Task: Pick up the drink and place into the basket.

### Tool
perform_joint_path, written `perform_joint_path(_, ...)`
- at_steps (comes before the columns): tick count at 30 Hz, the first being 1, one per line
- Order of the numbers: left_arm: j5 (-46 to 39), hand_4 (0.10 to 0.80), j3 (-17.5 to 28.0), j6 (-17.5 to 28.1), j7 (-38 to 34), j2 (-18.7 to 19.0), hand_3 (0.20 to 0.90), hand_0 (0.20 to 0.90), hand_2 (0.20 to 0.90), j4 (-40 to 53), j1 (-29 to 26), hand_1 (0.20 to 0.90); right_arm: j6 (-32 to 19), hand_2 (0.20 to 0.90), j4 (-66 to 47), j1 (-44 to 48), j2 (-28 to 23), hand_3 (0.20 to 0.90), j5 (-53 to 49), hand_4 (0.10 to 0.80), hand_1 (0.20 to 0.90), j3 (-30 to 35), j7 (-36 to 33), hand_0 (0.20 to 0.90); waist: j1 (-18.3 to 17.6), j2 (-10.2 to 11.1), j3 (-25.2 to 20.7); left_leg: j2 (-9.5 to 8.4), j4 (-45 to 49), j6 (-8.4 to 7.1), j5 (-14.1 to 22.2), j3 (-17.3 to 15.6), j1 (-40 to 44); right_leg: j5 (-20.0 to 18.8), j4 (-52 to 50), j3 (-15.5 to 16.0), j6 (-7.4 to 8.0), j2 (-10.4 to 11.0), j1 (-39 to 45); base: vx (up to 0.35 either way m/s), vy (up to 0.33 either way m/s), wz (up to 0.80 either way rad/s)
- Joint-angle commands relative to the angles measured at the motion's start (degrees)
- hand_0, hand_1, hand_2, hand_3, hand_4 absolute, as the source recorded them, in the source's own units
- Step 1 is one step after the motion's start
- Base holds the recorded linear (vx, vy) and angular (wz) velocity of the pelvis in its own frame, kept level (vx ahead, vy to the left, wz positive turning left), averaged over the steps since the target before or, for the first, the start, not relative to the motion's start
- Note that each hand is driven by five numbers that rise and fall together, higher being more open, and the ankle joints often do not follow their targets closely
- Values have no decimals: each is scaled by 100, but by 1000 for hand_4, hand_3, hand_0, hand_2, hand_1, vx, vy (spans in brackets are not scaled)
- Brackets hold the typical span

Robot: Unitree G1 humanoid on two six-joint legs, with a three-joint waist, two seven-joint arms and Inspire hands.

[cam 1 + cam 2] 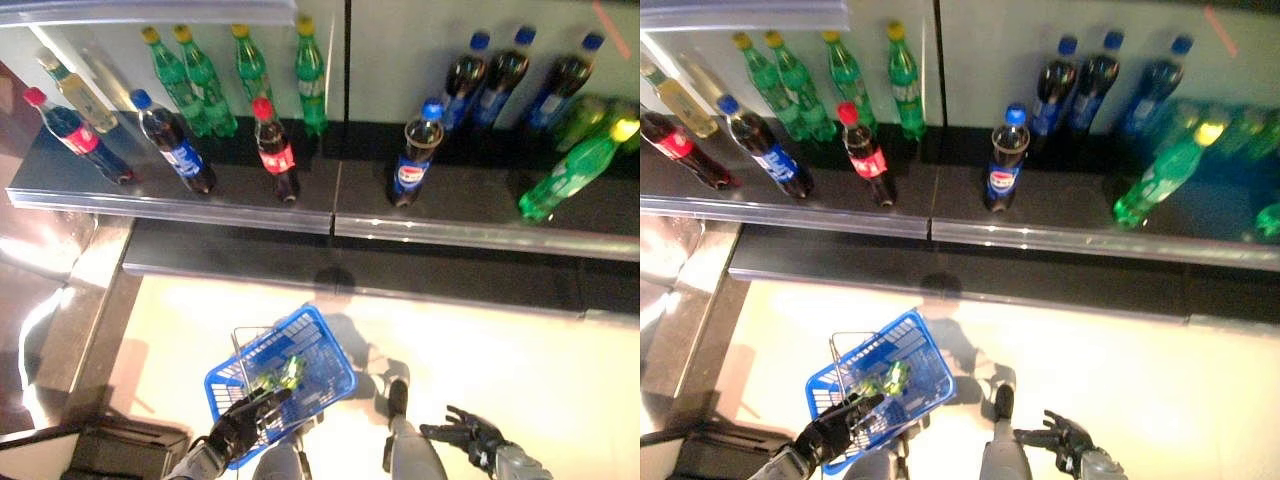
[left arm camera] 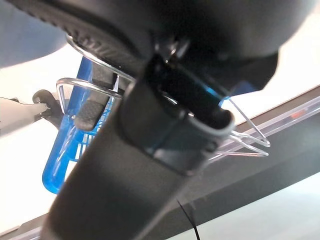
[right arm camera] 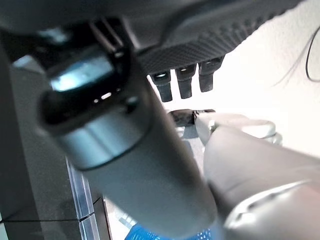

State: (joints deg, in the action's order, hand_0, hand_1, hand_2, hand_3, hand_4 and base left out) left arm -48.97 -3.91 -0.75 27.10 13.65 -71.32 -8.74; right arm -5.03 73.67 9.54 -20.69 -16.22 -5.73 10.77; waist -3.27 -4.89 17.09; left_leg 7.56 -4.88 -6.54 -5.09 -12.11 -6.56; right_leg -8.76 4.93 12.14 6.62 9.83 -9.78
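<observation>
A blue plastic basket (image 1: 322, 372) hangs low in front of me, above the pale floor. Inside it lie two small, shiny green items. My left hand (image 1: 238, 426) is at the basket's near rim, and in the left wrist view its fingers (image 2: 93, 107) curl over the wire handle (image 2: 80, 84). My right hand (image 1: 468, 434) hangs low at the right, apart from the basket, fingers (image 3: 181, 84) relaxed and holding nothing.
A dark shelf (image 1: 330, 222) runs across ahead at the floor's far edge. On it stand several cola bottles, among them a red-labelled one (image 1: 276, 152) and a blue-labelled one (image 1: 414, 156), and several green bottles (image 1: 310, 76). One green bottle (image 1: 572, 170) leans at the right.
</observation>
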Motion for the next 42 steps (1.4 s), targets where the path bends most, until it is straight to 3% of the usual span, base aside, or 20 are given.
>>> perform_joint_path(1, -505, 100, -47, 302, 393, 282, 200, 300, 300, 29, -184, 300, -67, 900, 148, 165, -170, 900, -259, 800, 900, -233, -86, 900, 81, 138, 133, -169, -12, 117, -45, 345, -398, 179, -151, -113, 166, 310, -64, 0, 0, 0)
perform_joint_path(7, -692, 100, -167, 317, 442, 305, 200, 300, 300, 52, -343, 300, -199, 900, 106, 281, -246, 900, -396, 800, 900, -264, -46, 900, 100, 108, 281, -191, -12, 133, -71, 394, -509, 315, -403, -184, 152, 357, -231, -85, 21, 3)
perform_joint_path(8, -1101, 100, -360, 330, 439, 347, 200, 300, 300, 270, -611, 300, -722, 900, -210, 541, -345, 900, -687, 800, 900, -381, -114, 900, 111, 87, 618, -94, 969, 121, 110, 553, -1109, 709, -1453, -294, 26, 480, -854, -325, 8, 6)
perform_joint_path(10, -1162, 100, -376, 298, 326, 420, 200, 300, 300, 324, -661, 300, -1201, 900, -412, 615, -334, 900, -709, 800, 900, -461, -166, 900, 108, 161, 658, 30, 1502, 100, 297, 629, -1360, 862, -1827, -301, -14, 512, -1058, -225, -57, 9)
perform_joint_path(15, -1239, 100, -377, 201, 99, 638, 200, 300, 300, 503, -717, 300, -1795, 900, -1493, 787, -394, 900, -656, 800, 900, -768, -400, 900, 149, 286, 684, 122, 1941, 134, 447, 765, -1681, 985, -2198, -328, -36, 465, -1335, -67, -94, 1)
perform_joint_path(21, -1273, 100, -397, 226, -127, 662, 200, 300, 300, 966, -488, 300, -1574, 900, -4079, 850, -657, 900, -535, 800, 900, -1004, -1222, 900, 128, 344, 672, 109, 2061, 192, 499, 771, -1827, 1026, -2361, -366, -34, 428, -1523, -24, -39, 5)
perform_joint_path(27, -1321, 100, -375, 348, -101, 553, 200, 300, 300, 1071, -358, 300, -1823, 900, -5494, 1209, -825, 900, -346, 800, 900, -711, -1501, 900, 73, 305, 722, 84, 1883, 224, 448, 728, -1796, 1000, -2242, -437, -9, 385, -1536, -10, 21, 2)
perform_joint_path(42, -1240, 100, -161, 387, 246, 444, 200, 300, 300, 852, -208, 300, -2412, 900, -6809, 1510, -1281, 900, -544, 800, 900, 100, -1981, 900, 8, 209, 776, 104, 1831, 183, 449, 551, -1644, 1008, -2058, -427, -6, 478, -1302, 20, 35, 0)
